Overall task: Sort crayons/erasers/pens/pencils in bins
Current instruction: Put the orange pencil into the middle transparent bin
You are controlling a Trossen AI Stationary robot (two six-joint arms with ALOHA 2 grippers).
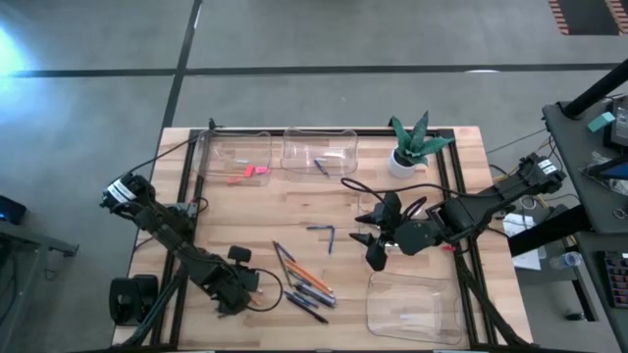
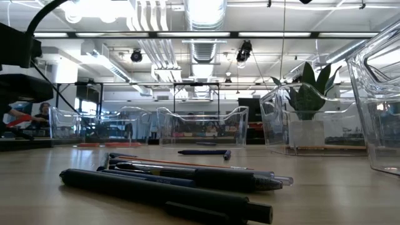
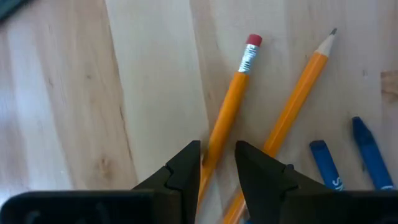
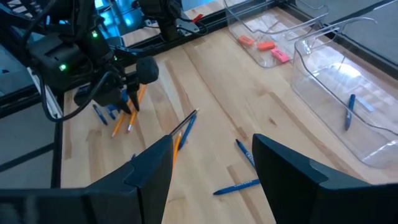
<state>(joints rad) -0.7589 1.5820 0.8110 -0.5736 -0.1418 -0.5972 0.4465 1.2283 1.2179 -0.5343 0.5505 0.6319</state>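
Two orange pencils [image 3: 233, 106] [image 3: 298, 93] lie on the wooden table, with blue crayons [image 3: 326, 165] beside them. My left gripper [image 3: 217, 165] points down over the near left part of the table [image 1: 240, 289]. It is open, with one finger on each side of the pencil that has the pink eraser tip [image 3: 253, 41]. Dark pens [image 1: 309, 294] [image 2: 169, 187] lie next to the pencils [image 1: 294, 267]. My right gripper [image 4: 211, 180] hangs open and empty above the table's right middle [image 1: 378, 245].
A far-left bin [image 1: 211, 147] holds pink erasers [image 1: 250, 173] [image 4: 264, 45]. The bin beside it [image 1: 339, 137] holds a blue pen [image 4: 351, 112]. Another bin [image 1: 378, 314] stands near right. Two blue pens [image 4: 245, 152] lie mid-table. A potted plant [image 1: 412, 147] stands at the back right.
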